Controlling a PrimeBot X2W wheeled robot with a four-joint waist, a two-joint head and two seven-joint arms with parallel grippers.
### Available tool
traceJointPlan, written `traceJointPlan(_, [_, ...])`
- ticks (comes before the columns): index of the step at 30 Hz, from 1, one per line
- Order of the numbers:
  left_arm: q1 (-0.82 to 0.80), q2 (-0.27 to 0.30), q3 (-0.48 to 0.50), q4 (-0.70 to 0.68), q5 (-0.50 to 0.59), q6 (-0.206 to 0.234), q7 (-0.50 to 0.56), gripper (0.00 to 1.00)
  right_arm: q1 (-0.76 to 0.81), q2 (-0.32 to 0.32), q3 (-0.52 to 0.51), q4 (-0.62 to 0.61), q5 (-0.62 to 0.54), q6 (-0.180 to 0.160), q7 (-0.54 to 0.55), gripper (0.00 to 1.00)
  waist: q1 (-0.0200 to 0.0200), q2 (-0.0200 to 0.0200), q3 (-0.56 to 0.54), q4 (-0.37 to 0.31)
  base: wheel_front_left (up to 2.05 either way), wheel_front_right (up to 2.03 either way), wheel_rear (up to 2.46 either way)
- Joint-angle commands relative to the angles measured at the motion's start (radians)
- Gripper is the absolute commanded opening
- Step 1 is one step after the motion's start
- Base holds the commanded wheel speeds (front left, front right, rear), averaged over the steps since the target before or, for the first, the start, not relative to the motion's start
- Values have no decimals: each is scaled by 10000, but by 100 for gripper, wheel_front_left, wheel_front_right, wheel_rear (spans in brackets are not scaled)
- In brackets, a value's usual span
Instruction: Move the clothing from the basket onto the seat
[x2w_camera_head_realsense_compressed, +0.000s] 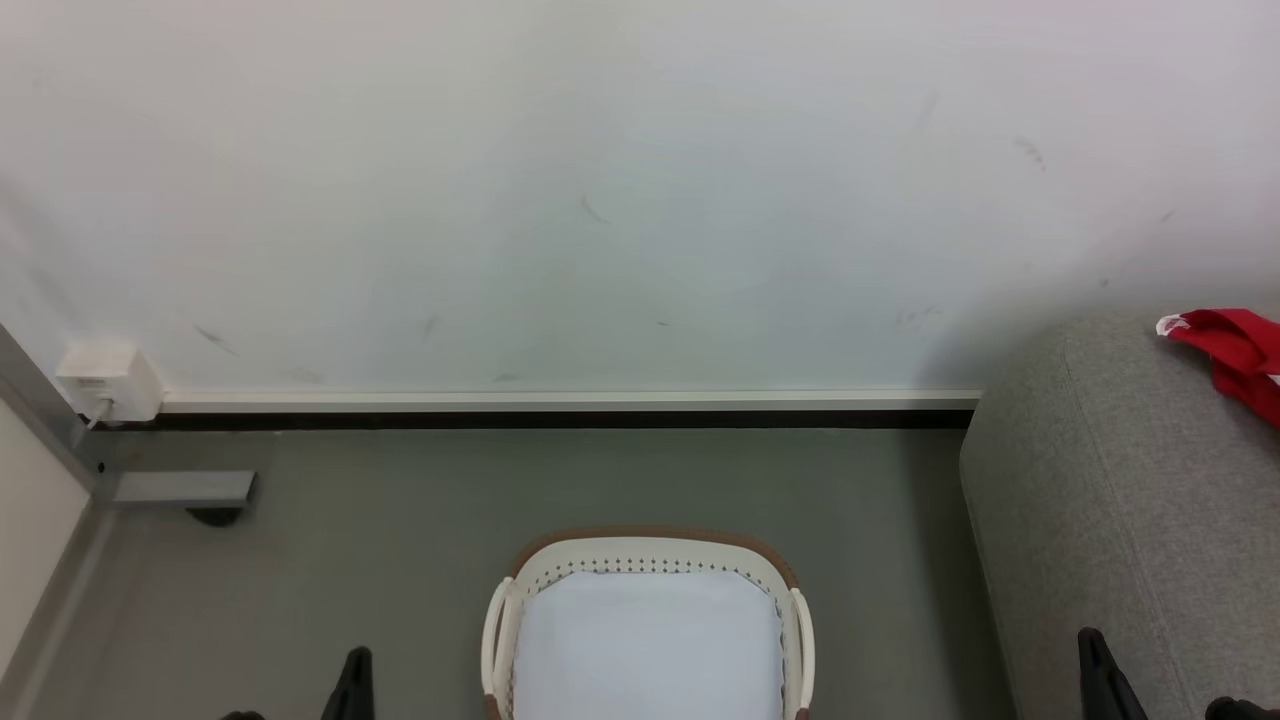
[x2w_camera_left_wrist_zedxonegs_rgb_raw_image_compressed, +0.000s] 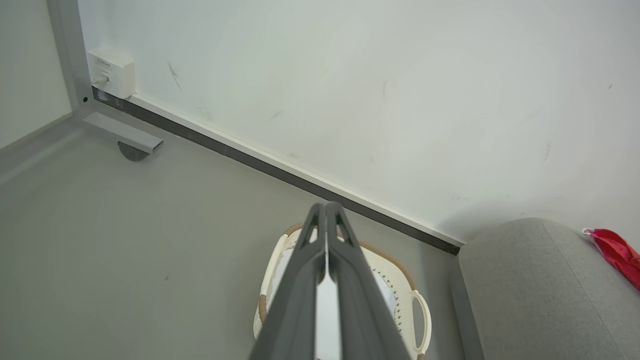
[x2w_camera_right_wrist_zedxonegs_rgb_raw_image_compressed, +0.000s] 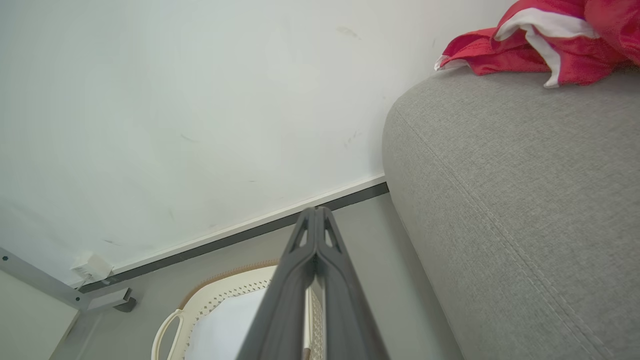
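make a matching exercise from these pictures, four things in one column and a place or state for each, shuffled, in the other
Things
1. clothing
2. basket
3. left gripper
4. white box

Places or states
A. on the floor, white liner inside
B. shut, holding nothing
C. lying on the seat
D. fixed low on the wall

Pairs: 1-C, 2-A, 3-B, 4-D

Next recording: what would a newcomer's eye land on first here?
The bright red clothing lying on top of the grey seat at the right stands out, the one strong colour. Next, the basket on the floor at bottom centre, a white liner showing inside. The left gripper and right gripper are shut, fingers together.
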Motion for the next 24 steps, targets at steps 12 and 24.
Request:
traceJointPlan(12, [-457, 52, 252, -229, -2101, -163, 531, 0, -406, -95, -211, -346, 2006, -5, 494, 0, 0, -1, 4, -13, 0, 0, 0])
traceJointPlan(24, [-651, 66, 435, -286, -3805, -288, 970, 0, -559, -114, -353, -496, 3606, -8, 928, 0, 0, -1, 9, -26, 0, 0, 0])
